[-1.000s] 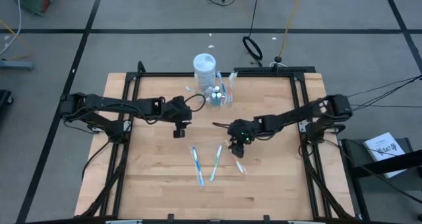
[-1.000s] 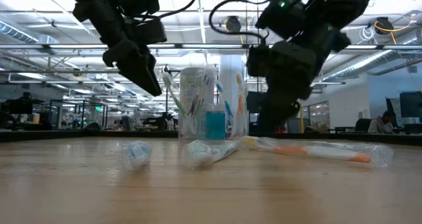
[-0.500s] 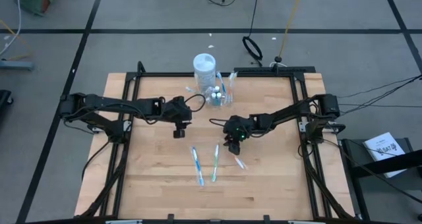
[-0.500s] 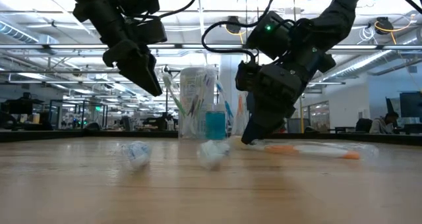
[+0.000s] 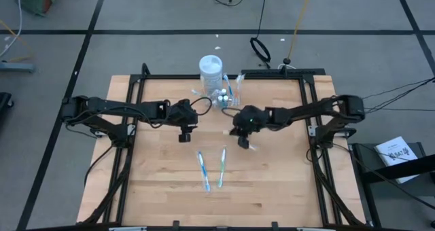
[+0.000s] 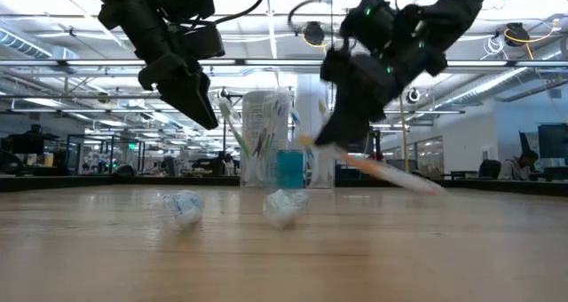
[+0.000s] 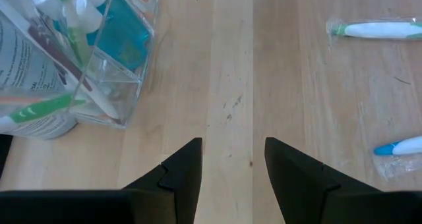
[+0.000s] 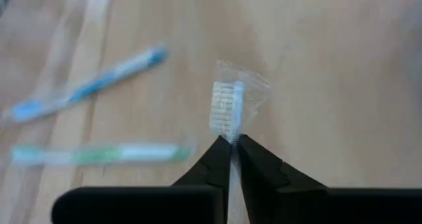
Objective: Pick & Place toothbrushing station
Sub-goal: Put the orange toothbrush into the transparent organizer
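Note:
My right gripper (image 5: 243,138) hangs over the middle of the table, shut on a clear-wrapped toothbrush (image 6: 382,169) with an orange handle. The clear plastic cup (image 5: 226,99) holds several toothbrushes and white-capped tubes. It stands at the far middle, beside a taller jar (image 5: 211,68). A blue toothbrush (image 5: 204,170) and a green one (image 5: 222,167) lie flat on the wood nearer the front. My left gripper (image 5: 183,134) hovers open to the left of the cup, nothing between its fingers (image 7: 188,168). My right gripper pinches the wrapped toothbrush between its two fingers just behind the bristle head (image 8: 229,135), which sticks out past the fingertips. The fingers come from above, slanting down. The brush is clear of the table, its handle (image 6: 404,179) slanting down toward the table's right.
A black frame (image 5: 307,95) runs along the table's sides and far edge. Bare wood lies between the cup and the two loose toothbrushes. The jar stands right behind the cup.
My right gripper has come down on the wrapped toothbrush on the table, shut on it and taken hold. It has then risen and gone toward the far edge and the cup. The toothbrush has left the wood and now hangs slanted.

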### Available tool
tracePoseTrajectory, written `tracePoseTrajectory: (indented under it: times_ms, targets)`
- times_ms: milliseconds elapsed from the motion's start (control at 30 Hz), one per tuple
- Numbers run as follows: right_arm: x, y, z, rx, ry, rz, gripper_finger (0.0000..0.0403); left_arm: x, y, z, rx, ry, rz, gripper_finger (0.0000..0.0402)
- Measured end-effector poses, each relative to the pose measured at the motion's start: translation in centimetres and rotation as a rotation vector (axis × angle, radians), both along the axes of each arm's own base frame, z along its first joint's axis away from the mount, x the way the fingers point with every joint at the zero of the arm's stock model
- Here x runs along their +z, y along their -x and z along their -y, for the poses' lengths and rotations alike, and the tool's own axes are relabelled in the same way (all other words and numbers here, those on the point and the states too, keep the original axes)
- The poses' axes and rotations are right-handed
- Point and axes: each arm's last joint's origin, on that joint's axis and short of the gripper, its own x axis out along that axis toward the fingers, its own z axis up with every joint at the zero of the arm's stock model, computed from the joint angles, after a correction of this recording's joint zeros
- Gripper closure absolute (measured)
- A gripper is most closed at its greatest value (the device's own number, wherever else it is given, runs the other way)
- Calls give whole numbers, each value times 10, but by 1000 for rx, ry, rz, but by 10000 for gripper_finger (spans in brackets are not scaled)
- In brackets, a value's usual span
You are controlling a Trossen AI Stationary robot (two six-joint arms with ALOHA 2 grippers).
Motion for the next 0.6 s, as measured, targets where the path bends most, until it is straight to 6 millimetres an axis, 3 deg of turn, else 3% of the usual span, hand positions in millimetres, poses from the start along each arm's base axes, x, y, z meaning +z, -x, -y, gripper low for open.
tracePoseTrajectory:
  times_ms: [100,367,467,600]
  targets:
    - [26,6,9,-50,128,99,393,0,0,0,-1,0,0,231]
    - [94,15,31,-343,689,419,392,0,0,0,-2,-1,0,231]
    - [106,15,39,-367,801,510,392,0,0,0,-2,-1,0,231]
    - [110,11,52,-470,769,648,392,0,0,0,-6,-5,-1,231]
